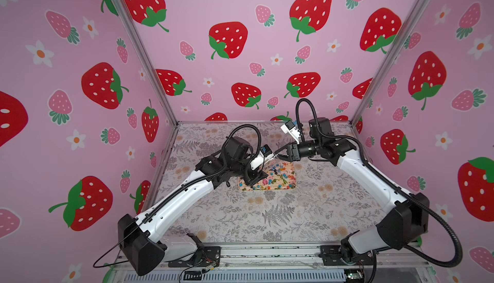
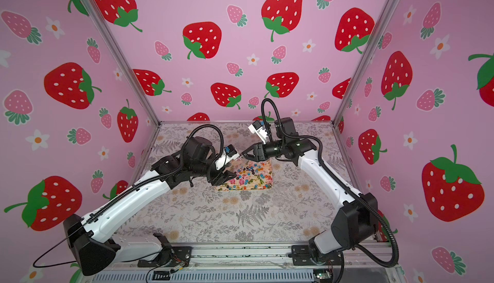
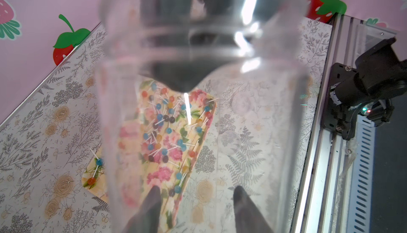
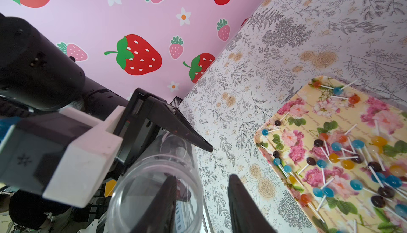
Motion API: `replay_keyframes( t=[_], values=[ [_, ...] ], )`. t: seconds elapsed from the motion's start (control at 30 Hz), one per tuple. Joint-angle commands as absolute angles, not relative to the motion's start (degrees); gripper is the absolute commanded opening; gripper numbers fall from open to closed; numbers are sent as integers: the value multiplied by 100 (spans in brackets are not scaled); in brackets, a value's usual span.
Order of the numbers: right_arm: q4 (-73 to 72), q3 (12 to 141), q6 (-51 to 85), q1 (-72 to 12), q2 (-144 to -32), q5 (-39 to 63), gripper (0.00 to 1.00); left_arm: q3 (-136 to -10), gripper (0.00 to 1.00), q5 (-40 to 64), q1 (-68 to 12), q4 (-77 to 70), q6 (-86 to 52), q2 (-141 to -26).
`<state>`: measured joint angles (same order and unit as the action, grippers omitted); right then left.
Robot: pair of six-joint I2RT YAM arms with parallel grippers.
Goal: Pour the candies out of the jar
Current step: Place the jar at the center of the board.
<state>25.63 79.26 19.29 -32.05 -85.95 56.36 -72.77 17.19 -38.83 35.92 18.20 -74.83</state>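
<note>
Above the flowered tray (image 4: 293, 110), the left gripper (image 3: 197, 190) is clamped tight on the clear jar (image 4: 136, 190), which is tipped and looks empty! Candies (image 4: 343, 154) lie scattered all over that tray on the table (image 1: 267, 214). Right gripper (image 4: 202, 176) sits at the jar's end, fingers spread apart.

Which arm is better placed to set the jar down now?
Left, probably. The left claw is clamped on the clear jar, which looks empty, the candies lying on the tray. The right claw only reaches toward the jar's end, jaws apart.
</note>
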Motion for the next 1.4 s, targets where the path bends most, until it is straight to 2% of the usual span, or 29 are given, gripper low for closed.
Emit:
replay_keyframes(
  t=[0.0,0.13,0.47,0.63,0.7,0.77,0.9,1.2,1.37],
  values=[
    [2795,8129,1670,-3280,-8670,5664,35,-7400,51,1867,-3858,3581,1903,-7522],
    [2870,8208,1595,-3344,-8719,5490,28,-7349,51,1906,-3859,3577,1908,-7508],
    [2970,8360,1467,-3483,-8727,4843,0,-7245,53,1836,-3858,3540,1856,-7390],
    [2807,8367,1512,-3608,-8728,4474,0,-7161,61,1818,-3858,3451,1710,-7322],
    [2795,8385,1490,-3644,-8741,4322,0,-7096,69,1557,-3859,3331,1568,-7287],
    [2871,8417,1469,-3655,-8760,4062,0,-6955,82,923,-3859,3090,1327,-7217],
    [3233,8612,1413,-3652,-8860,3114,0,-6781,92,39,-3858,2872,1021,-7041],
    [3997,9480,725,-3645,-9821,1323,0,-5551,96,-841,-3673,1662,13,-5678],
    [4687,10689,355,-3651,-10839,-20,0,-5128,96,-828,-3483,2000,-531,-5261]
  ],
)
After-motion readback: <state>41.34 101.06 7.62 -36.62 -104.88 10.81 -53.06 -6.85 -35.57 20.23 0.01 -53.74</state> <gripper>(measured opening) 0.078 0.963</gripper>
